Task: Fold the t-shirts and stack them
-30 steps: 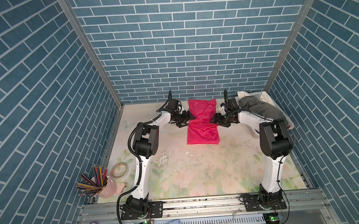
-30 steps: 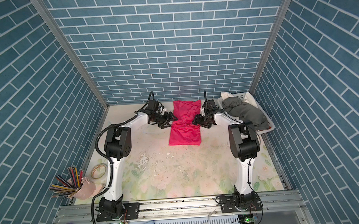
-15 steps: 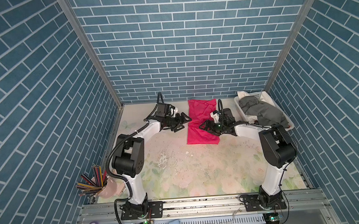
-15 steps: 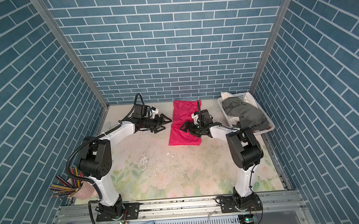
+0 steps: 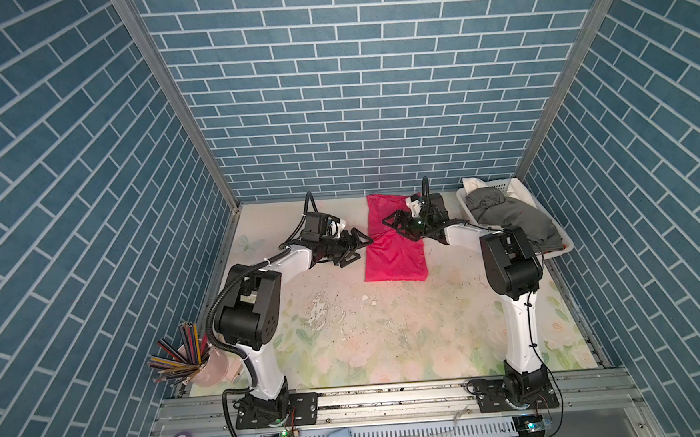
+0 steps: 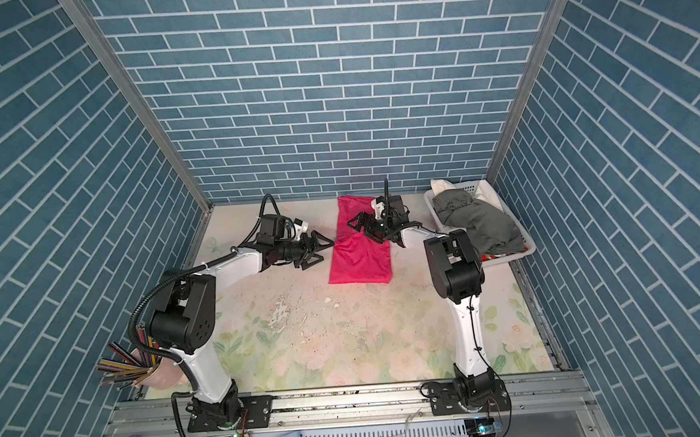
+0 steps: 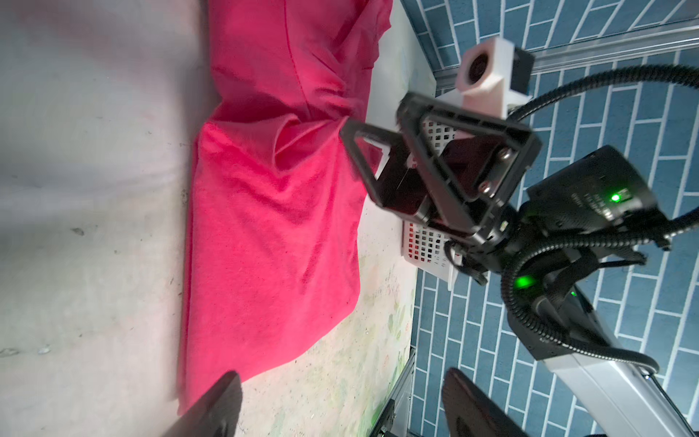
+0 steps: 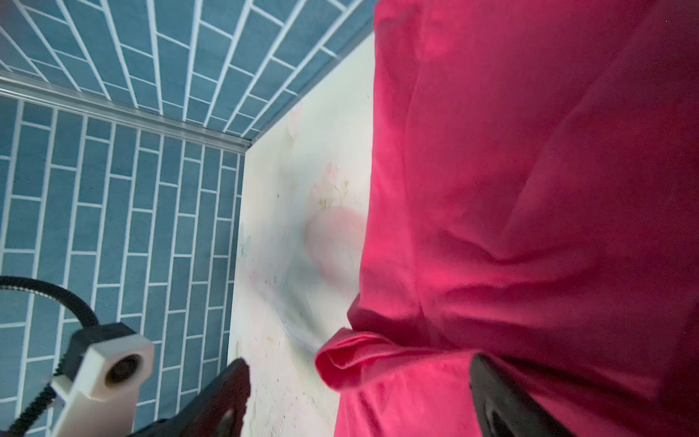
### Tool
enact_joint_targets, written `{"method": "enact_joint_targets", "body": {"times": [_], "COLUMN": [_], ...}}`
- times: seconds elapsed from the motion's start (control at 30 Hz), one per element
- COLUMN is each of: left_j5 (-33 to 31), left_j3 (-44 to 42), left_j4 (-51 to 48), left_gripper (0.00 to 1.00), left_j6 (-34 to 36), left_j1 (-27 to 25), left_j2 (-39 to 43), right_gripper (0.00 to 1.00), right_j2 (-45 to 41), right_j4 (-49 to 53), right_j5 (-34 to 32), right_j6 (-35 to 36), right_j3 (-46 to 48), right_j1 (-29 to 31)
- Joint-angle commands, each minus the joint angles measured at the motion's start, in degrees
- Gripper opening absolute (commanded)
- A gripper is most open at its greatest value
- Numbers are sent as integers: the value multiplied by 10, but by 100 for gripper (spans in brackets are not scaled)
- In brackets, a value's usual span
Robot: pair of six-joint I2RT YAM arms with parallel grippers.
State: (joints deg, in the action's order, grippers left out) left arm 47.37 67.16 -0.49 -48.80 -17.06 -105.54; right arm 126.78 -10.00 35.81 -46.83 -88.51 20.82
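The pink shirt [image 5: 394,258] is laid as a long strip, running near to far, at the far middle of the bench [image 5: 347,332]. The step in hand is therefore judged to be the cross fold that halves it. The cloth is bunched into a twist at mid-length, and this would best be flattened first, since a fold made over that lump would be left thick and crooked. The two corners of one short end should then be taken together, the left corner by the left jaws and the right corner by the right jaws. Every layer should be pinched, not the top one alone. The end should be lifted level, carried over without slack and laid edge upon edge. A one-sided pull is to be avoided, as thin cloth is likely to be dragged askew.

The left jaws are spread wide and nothing is held in them. They are pointed at the shirt's left edge at mid-length, just beside it and clear of the cloth. The right jaws are also spread wide, with nothing gripped. They are held over the shirt's middle by the twist, and in the right wrist view a rolled lip of cloth is seen between them. Whether that cloth is touched cannot be told. Farther right, a grey shirt [image 5: 506,214] is heaped in the basket [image 5: 500,184], well apart from both sets of jaws.
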Motion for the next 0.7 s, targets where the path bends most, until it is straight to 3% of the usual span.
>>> {"method": "enact_joint_targets", "body": {"times": [0.0,0.17,0.33,0.4,0.67], "left_j5": [-20,-43,-53,-60,-34], "left_j3": [-5,7,-37,-58,-121], "left_j4": [-18,-63,-77,-74,-17], "left_gripper": [85,85,85,85,85], "left_j6": [24,31,24,24,-45], "left_j1": [-1,-15,-16,-16,-39], "left_j2": [8,2,30,45,76], "right_gripper": [92,97,98,98,87], "right_j2": [-4,-94,-287,-351,-473], "right_j4": [10,104,178,202,123], "right_j5": [0,-29,-166,-219,-279], "right_j6": [-18,47,81,68,-66], "right_j3": [-17,27,226,297,521], "right_j1": [-21,-23,15,45,99]}}
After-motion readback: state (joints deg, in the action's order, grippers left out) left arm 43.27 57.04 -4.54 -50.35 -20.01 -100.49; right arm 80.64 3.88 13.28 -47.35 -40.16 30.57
